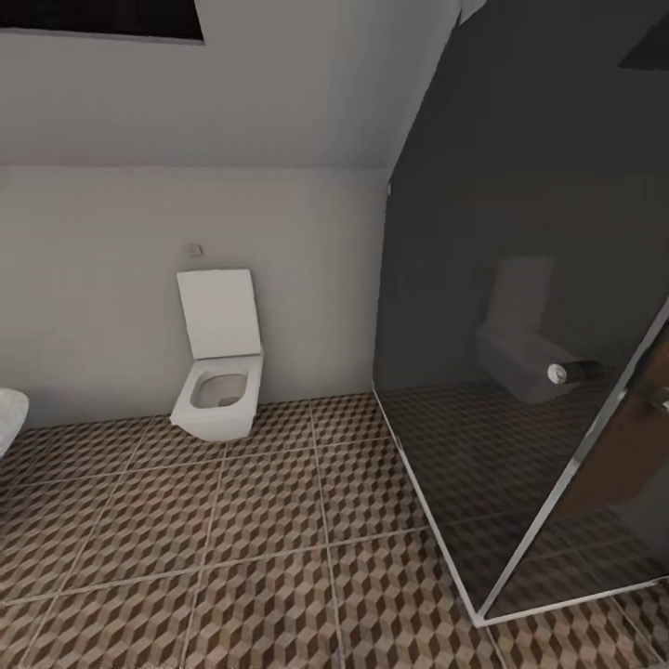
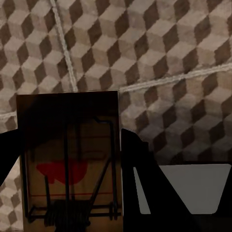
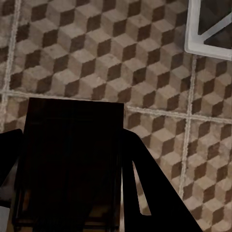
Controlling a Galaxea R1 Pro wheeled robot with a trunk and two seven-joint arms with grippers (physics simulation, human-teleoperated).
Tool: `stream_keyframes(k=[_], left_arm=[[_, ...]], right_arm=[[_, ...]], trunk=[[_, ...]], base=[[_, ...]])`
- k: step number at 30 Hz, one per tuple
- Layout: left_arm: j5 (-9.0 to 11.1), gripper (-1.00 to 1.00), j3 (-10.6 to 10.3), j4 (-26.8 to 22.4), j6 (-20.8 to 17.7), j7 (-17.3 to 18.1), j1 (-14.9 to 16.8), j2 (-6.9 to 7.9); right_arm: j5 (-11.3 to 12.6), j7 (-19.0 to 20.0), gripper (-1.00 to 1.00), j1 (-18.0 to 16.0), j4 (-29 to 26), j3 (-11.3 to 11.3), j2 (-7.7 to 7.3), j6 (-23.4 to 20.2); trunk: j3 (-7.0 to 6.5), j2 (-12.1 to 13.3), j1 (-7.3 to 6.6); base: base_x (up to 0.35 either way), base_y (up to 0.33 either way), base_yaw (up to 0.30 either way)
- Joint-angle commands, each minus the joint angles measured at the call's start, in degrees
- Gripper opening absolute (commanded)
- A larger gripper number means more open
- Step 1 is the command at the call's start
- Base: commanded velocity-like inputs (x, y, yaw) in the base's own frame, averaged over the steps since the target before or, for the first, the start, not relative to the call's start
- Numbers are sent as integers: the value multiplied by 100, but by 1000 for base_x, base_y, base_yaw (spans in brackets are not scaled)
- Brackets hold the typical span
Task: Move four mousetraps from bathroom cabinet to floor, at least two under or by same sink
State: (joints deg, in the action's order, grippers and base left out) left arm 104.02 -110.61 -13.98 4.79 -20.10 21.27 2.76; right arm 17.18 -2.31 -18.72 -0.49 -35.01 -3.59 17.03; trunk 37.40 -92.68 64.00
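Note:
In the left wrist view a mousetrap [image 2: 67,125], a brown wooden board with dark wire and a red mark, sits between the dark fingers of my left gripper [image 2: 70,159], which is shut on it above the bathroom floor [image 2: 145,48]. In the right wrist view another mousetrap [image 3: 72,135], seen as a dark shaded board, is clamped by my right gripper [image 3: 72,164] over the cube-patterned bathroom floor [image 3: 96,48]. The same tiled bathroom floor [image 1: 260,520] spreads across the head view. The cabinet and the sink are out of view.
A white toilet [image 1: 220,372] with its lid up stands against the far wall. A dark glass shower enclosure [image 1: 520,418] with a white base frame [image 3: 208,29] takes up the right side. A white rounded object [image 1: 9,413] pokes in at the left edge.

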Motion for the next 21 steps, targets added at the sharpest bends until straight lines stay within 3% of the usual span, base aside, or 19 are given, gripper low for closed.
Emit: stream_keyframes(k=[1,21], left_arm=[[46,-100,-48,-25,30,-38,9,8],[47,-100,-48,-26,30,-38,11,14]], right_arm=[[56,-15,-100,0,-4,-50,-1,12],[56,-15,-100,0,-4,-50,-1,11]], trunk=[[5,-3,0],[5,-3,0]], base=[[0,0,286],[0,0,286]])
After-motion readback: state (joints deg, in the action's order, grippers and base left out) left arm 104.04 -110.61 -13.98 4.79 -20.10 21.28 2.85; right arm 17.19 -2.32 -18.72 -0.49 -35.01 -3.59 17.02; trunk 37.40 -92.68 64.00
